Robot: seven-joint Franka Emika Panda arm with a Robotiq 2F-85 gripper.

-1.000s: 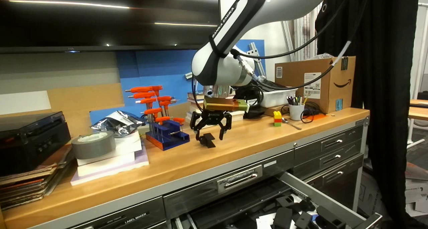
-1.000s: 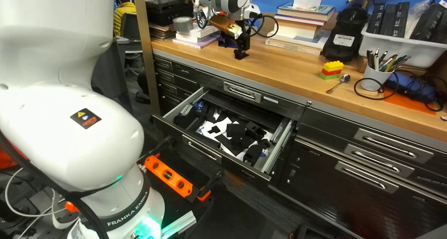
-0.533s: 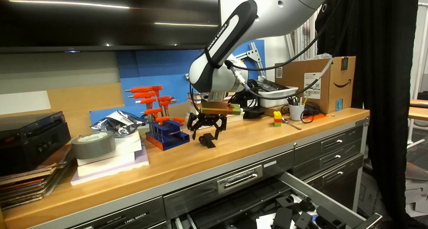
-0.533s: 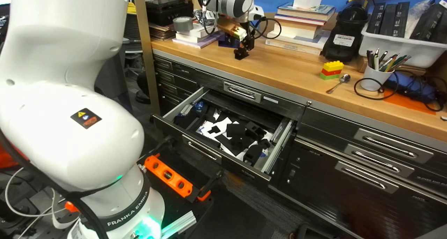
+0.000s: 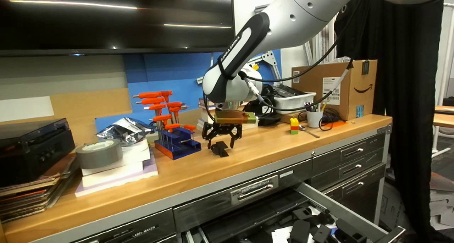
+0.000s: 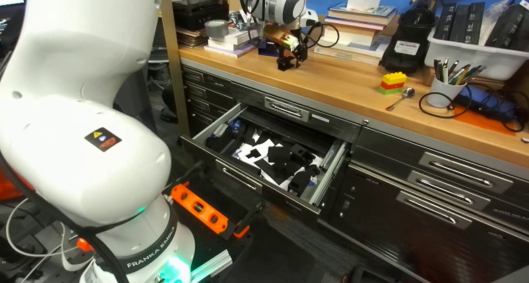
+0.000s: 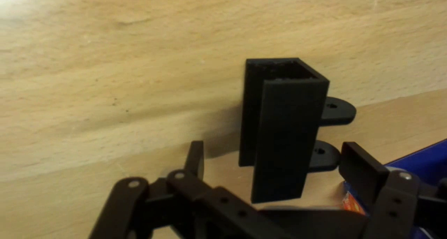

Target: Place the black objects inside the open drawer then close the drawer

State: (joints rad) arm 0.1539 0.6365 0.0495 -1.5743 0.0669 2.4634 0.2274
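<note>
Jaws spread wide, a black two-fingered gripper [image 5: 220, 143] at the end of a white robot arm [image 5: 308, 12] hangs low over a blond-wood workbench top [image 5: 276, 143], its fingers [image 7: 196, 158] to either side of a small, blocky, matte black piece [image 7: 283, 137] that rests on the wood. The wrist view shows the piece as a straight-sided channel, two rounded tabs jutting from one side with a small hole in each. One finger stands apart from the channel; the opposite finger reaches close to the tab lower in that view, and whether those two touch cannot be told. Near the piece, hex keys [image 5: 150, 95] with bright orange handles stand in a blue and orange holder [image 5: 189, 151]. Below the workbench top, a wide, shallow, grey metal drawer [image 6: 285, 198] with a long silver handle stands open, more black pieces [image 6: 299, 181] strewn inside it among white sheets [image 5: 281, 235]. Along the bench, a small stack of yellow, red and green toy bricks [image 6: 392, 83] sits beside a metal spoon [image 6: 408, 93], with a white cup [image 6: 448, 89] of pens near them. Behind the cup stand a white plastic bin [image 6: 500, 62] and a brown cardboard box [image 5: 312, 85] printed with a curved black arrow. Toward the opposite end, a roll of grey tape [image 5: 101, 156] rests on a stack of pale, flat slabs [image 5: 110, 174], near a black case [image 5: 35, 147].
</note>
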